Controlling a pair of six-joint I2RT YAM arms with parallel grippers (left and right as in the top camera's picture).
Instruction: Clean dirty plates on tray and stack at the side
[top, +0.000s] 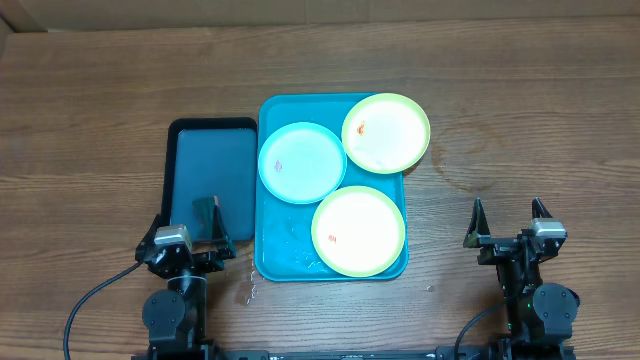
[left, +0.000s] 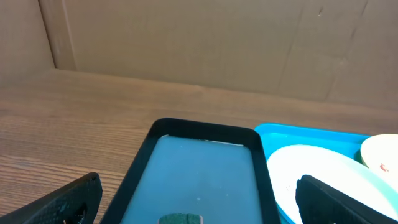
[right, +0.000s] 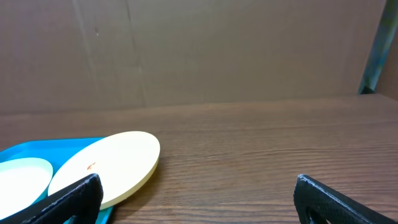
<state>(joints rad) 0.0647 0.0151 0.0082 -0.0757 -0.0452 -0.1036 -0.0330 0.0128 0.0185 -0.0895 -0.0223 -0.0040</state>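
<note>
The turquoise tray (top: 268, 255) lies in the middle of the wooden worktop (top: 520, 100), with all three plates on it. The light blue plate (top: 302, 162) sits in the tray's far left part. The near yellow-green plate (top: 358, 230) fills the near right part. The far yellow-green plate (top: 386, 132) sits at the far right corner, tilted, with its edge out past the tray's rim and over the worktop. Each plate has a pale centre with a small orange-red smear. The three rims lie very close together, and I cannot tell whether they touch. The tray's near left floor looks wet.

A dark navy tray (top: 210, 170) lies against the turquoise tray's left side, with a small dark green block (top: 210, 212) at its near end.

The left tool (top: 190, 228) hangs at the navy tray's near edge, fingers spread wide and holding nothing. The right tool (top: 508, 222) is well to the right of the trays over bare wood, also spread wide and empty.
</note>
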